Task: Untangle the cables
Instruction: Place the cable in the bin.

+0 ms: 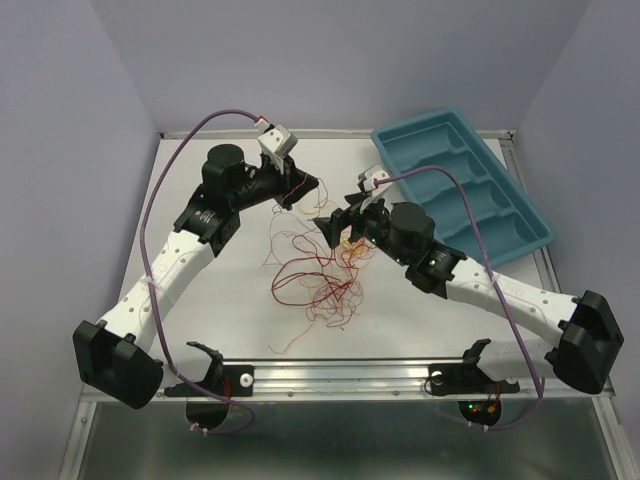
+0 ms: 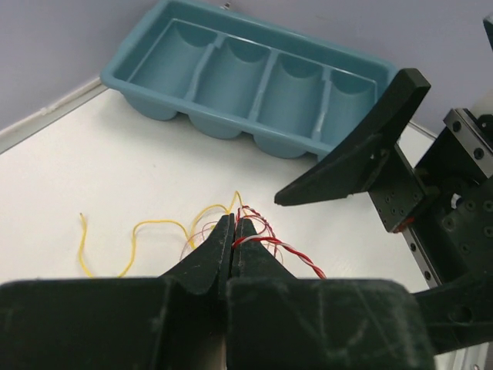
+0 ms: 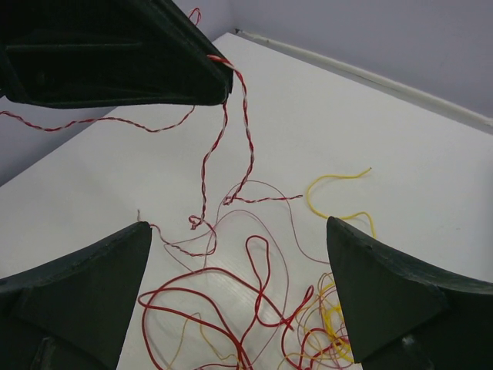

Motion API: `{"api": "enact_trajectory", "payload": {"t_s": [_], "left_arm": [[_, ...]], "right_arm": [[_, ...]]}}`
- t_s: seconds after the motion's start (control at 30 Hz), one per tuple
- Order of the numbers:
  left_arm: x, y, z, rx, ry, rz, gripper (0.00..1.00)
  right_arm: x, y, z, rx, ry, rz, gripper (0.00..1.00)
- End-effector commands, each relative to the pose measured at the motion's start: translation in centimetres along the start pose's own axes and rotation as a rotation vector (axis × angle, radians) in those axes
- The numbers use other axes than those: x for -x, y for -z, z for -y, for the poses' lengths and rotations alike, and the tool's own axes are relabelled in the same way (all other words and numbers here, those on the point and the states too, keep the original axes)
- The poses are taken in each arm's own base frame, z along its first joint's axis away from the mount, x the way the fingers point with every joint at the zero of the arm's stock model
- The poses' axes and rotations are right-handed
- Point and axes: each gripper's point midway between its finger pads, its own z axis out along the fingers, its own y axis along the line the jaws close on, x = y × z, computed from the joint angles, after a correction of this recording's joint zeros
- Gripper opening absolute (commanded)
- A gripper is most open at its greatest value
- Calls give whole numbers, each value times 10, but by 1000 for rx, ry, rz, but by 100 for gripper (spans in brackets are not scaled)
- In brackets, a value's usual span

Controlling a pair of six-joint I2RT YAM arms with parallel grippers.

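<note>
The cables are thin red, orange and yellow strands in a loose tangle on the white table between the arms. My left gripper is shut on a red-and-white twisted strand, which leaves its tips; a yellow strand lies beyond. My right gripper is wide open and empty, its fingers hovering above red loops and a yellow knot. In the right wrist view the left gripper holds the twisted strand lifted off the table.
A teal compartment tray stands at the back right, also in the left wrist view. The right gripper's finger sits close in front of the left gripper. Purple arm cables arc over both arms.
</note>
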Motion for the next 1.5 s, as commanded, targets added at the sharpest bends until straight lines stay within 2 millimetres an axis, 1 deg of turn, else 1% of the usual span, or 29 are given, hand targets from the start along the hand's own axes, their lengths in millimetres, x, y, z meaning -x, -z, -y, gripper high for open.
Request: {"api": "enact_trajectory", "payload": {"t_s": [0.0,0.13,0.17,0.27,0.3,0.33,0.37,0.47,0.53,0.57,0.6,0.67,0.8,0.83,0.87,0.97,1.0,1.03,1.07,1.1,1.17,1.2,1.23,1.27,1.3,1.33,1.37,1.4,1.47], "left_arm": [[8,4,18,-95,-24,-1,0],[1,4,28,-160,-2,-40,0],[0,4,30,-172,3,-47,0],[-4,2,35,-214,18,-68,0],[-8,0,37,-238,27,-82,0],[-9,0,38,-248,32,-86,0],[-12,-2,40,-267,39,-97,0],[-14,-3,41,-279,44,-104,0],[-13,-3,39,-281,18,-97,0],[-13,-3,41,-284,15,-94,0],[-12,-2,41,-286,16,-93,0],[-11,0,44,-298,11,-89,0],[-8,2,45,-295,-8,-72,0],[-8,3,46,-301,-9,-71,0],[-8,3,47,-306,-8,-73,0],[-6,4,47,-303,-19,-66,0],[-6,4,46,-295,-25,-61,0],[-6,4,45,-289,-41,-58,0],[-6,4,42,-274,-49,-56,0],[-6,3,39,-254,-58,-52,0],[-4,-1,18,-137,-76,-39,10],[-4,-2,2,-53,-95,-37,17],[-8,-3,-5,-16,-100,-46,23],[-6,-5,-11,10,-121,-32,35],[-13,-7,-20,35,-156,-51,42],[-19,-9,-25,50,-165,-67,50],[-22,-10,-30,66,-175,-80,53],[-31,-15,-37,81,-188,-106,55],[-39,-15,-52,149,-188,-141,59]], "right_arm": [[23,5,5,-20,39,90,100],[21,5,3,-5,51,95,99],[21,4,2,-4,53,91,94],[17,2,0,11,53,82,90],[17,0,-2,23,54,81,81],[16,0,-4,32,53,79,76],[16,-1,-6,41,53,78,60],[16,-2,-6,37,40,76,25],[15,-3,-6,40,36,71,27],[12,-4,-7,45,32,65,33],[10,-5,-10,57,30,59,50],[8,-7,-13,76,26,50,71],[2,-11,-17,93,24,31,75],[-1,-13,-17,93,24,23,72],[0,-14,-17,95,23,23,57],[-3,-16,-17,90,22,11,25],[-2,-16,-17,92,21,14,5],[-1,-15,-16,87,17,18,1],[2,-14,-16,84,11,22,1],[4,-12,-10,52,3,31,0],[14,-7,-3,5,-13,60,0],[19,-4,12,-78,-30,78,1],[20,-2,20,-124,-38,85,1],[25,1,32,-179,-51,100,1],[26,6,51,-280,-80,107,1],[28,8,61,-323,-97,111,1],[28,11,72,-366,-116,112,1],[30,17,92,-435,-150,123,1],[30,24,108,-489,-183,131,1]]}}
